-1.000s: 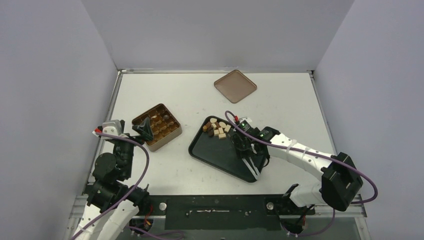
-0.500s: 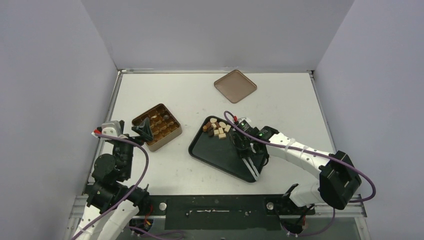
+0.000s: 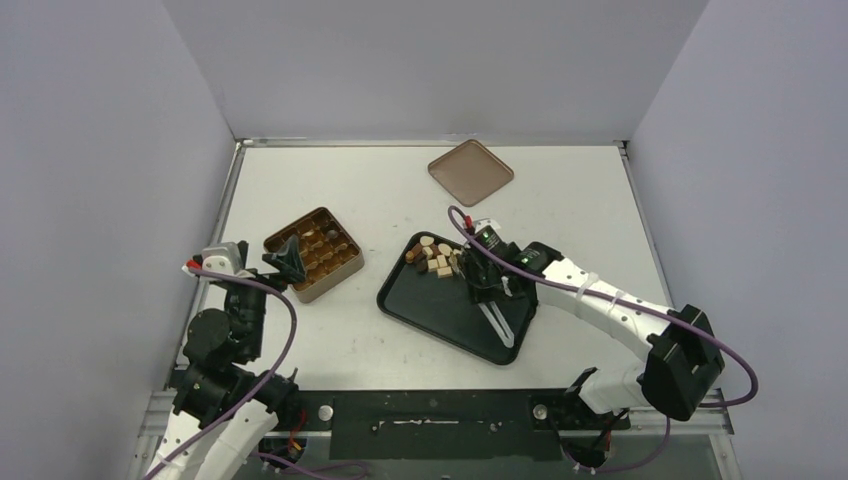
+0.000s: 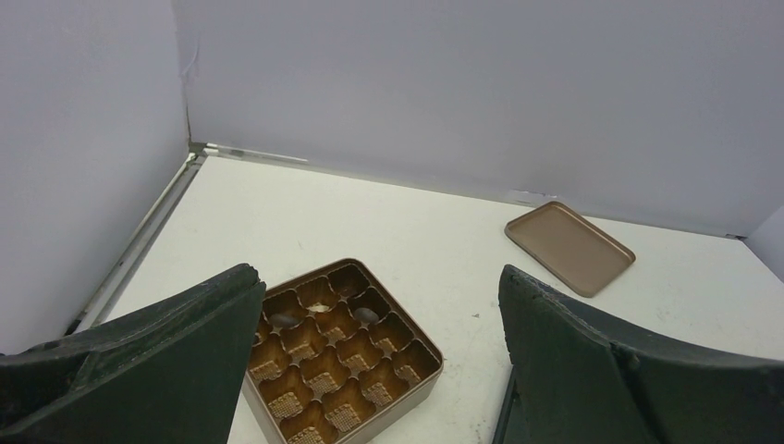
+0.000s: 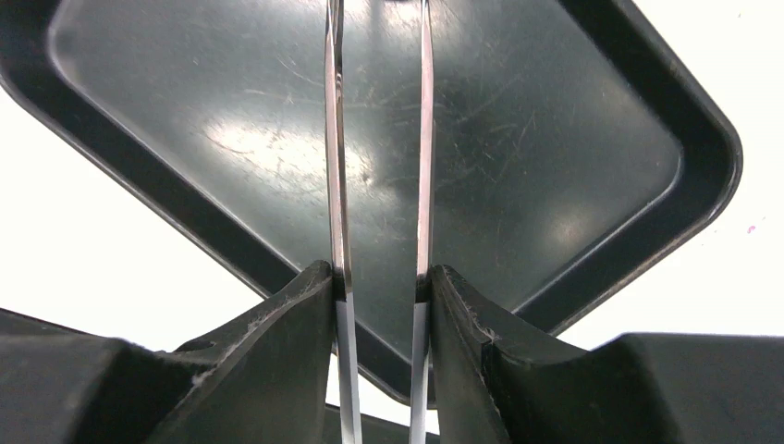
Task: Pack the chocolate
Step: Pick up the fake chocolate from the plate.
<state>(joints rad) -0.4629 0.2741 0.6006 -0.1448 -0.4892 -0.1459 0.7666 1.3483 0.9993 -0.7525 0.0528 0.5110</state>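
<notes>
Several cream and dark brown chocolate pieces lie heaped at the far corner of the black tray. My right gripper hangs over the tray just right of the heap, shut on a pair of metal tongs. In the right wrist view the gripper squeezes the two blades, which run over bare tray; their tips are cut off. My left gripper stands open above the gold-brown tin. Looking from the left wrist, the gripper is empty and three chocolate pieces sit in far cells.
The flat brown lid lies at the back of the table, also visible in the left wrist view as the lid. The tin has a grid of moulded cells. Grey walls close the table on three sides.
My right gripper has narrowed on the tongs and moved up and left, closer to the chocolate heap. The left arm has not moved.
</notes>
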